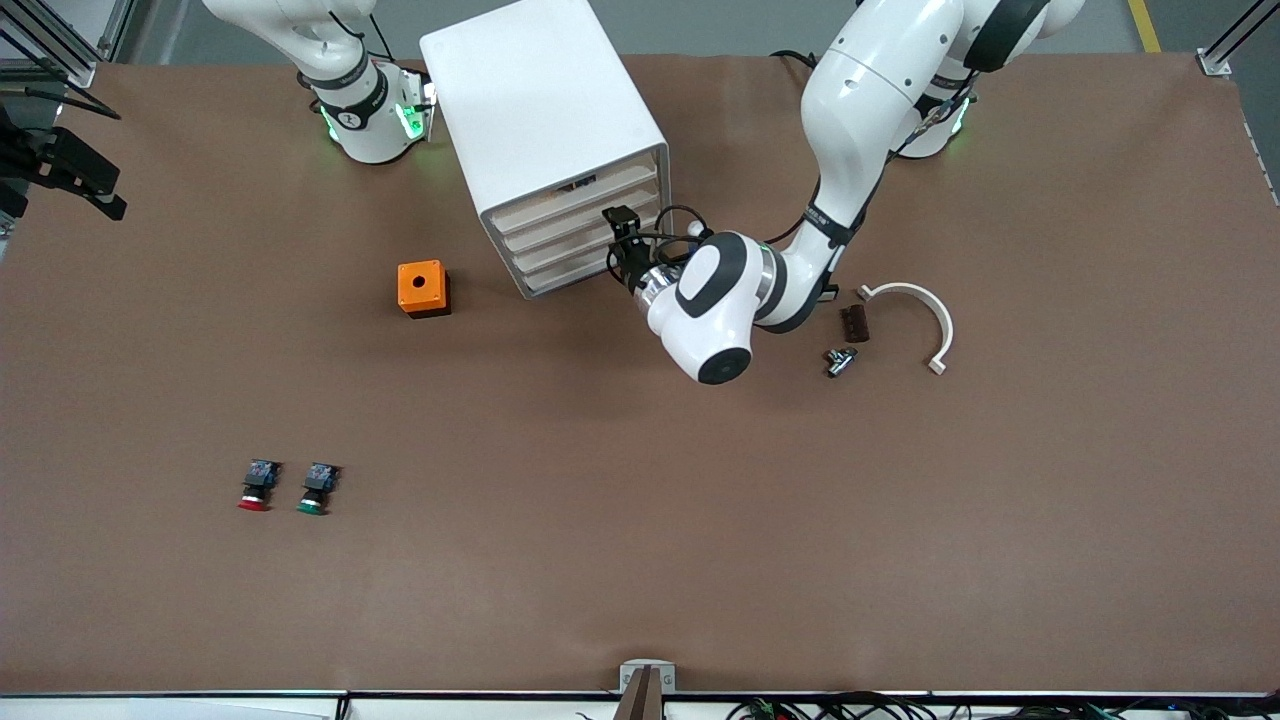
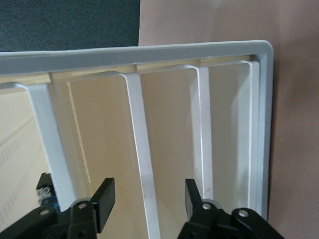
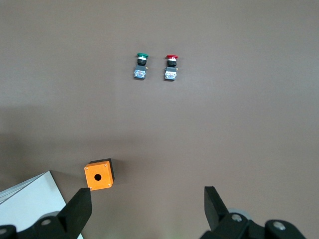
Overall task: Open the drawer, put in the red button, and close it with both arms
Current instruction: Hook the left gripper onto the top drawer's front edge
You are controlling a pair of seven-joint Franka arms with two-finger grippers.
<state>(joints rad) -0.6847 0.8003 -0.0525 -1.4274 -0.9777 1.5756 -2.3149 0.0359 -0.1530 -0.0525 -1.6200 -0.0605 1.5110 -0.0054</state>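
Note:
The white cabinet (image 1: 540,110) stands toward the robots' side of the table, its four cream-fronted drawers all pushed in. My left gripper (image 1: 622,235) is at the drawer fronts. In the left wrist view it (image 2: 149,191) is open, its fingers straddling the white front edge of a middle drawer (image 2: 142,149) with a gap on each side. The red button (image 1: 255,487) lies on the table near the front camera, toward the right arm's end. My right gripper (image 3: 147,199) hangs open high over the table, holding nothing, and looks down on the red button (image 3: 171,67).
A green-capped button (image 1: 317,489) lies right beside the red one. An orange box (image 1: 423,288) with a round hole sits beside the cabinet. A white curved piece (image 1: 925,310), a dark brown part (image 1: 854,323) and a small metal part (image 1: 840,360) lie toward the left arm's end.

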